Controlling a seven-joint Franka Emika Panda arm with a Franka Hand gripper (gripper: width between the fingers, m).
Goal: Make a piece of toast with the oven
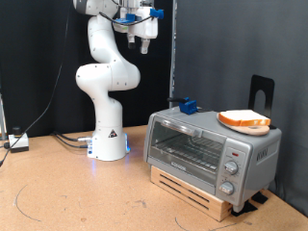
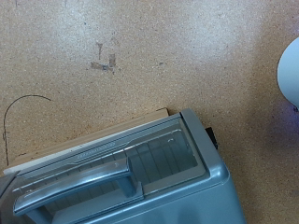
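Observation:
The silver-grey oven [image 1: 207, 146] stands on the table at the exterior view's right, its glass door shut. The piece of toast [image 1: 245, 118] lies on a round tan plate [image 1: 262, 127] on top of the oven. My gripper [image 1: 143, 40] hangs high at the exterior view's top, well above and to the left of the oven, with nothing seen between its fingers. The wrist view looks down on the oven [image 2: 140, 177], showing its glass door and handle [image 2: 75, 179]. No fingers and no toast show in that view.
The oven rests on a low wooden pallet [image 1: 192, 188]. A blue object [image 1: 187, 105] and a black stand [image 1: 262, 91] are on top of it, at the back. The robot's white base [image 1: 109, 140] stands at the back, with cables and a small box [image 1: 16, 142] at the left.

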